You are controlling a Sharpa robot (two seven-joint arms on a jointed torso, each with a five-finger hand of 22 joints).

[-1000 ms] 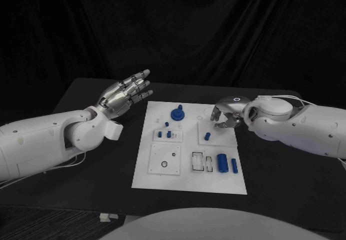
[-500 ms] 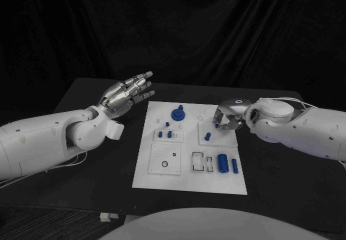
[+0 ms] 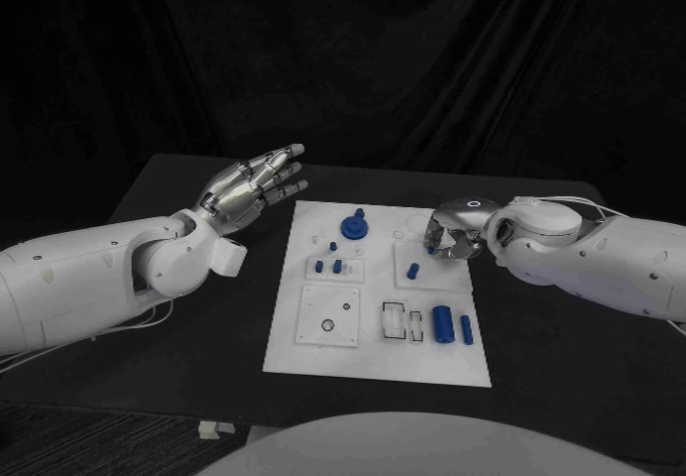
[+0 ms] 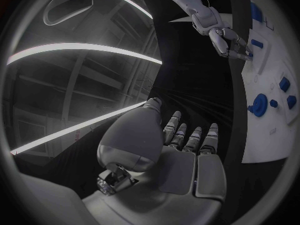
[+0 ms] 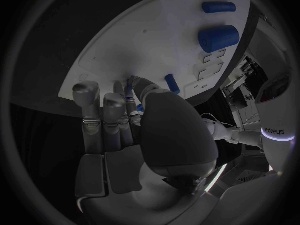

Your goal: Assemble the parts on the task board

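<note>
Right hand (image 3: 455,231) hovered over the task board's (image 3: 375,367) far right corner, fingers curled toward a small blue part (image 5: 129,91); whether it was gripped, cannot tell. Probably positioned for a pick. Left hand (image 3: 252,186) was held spread and empty, off the board's far left corner, presumably clear of the work.

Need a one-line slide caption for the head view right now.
Right hand reaches down over the task board's far right corner among blue parts; left hand hovers open beside the board.
</note>
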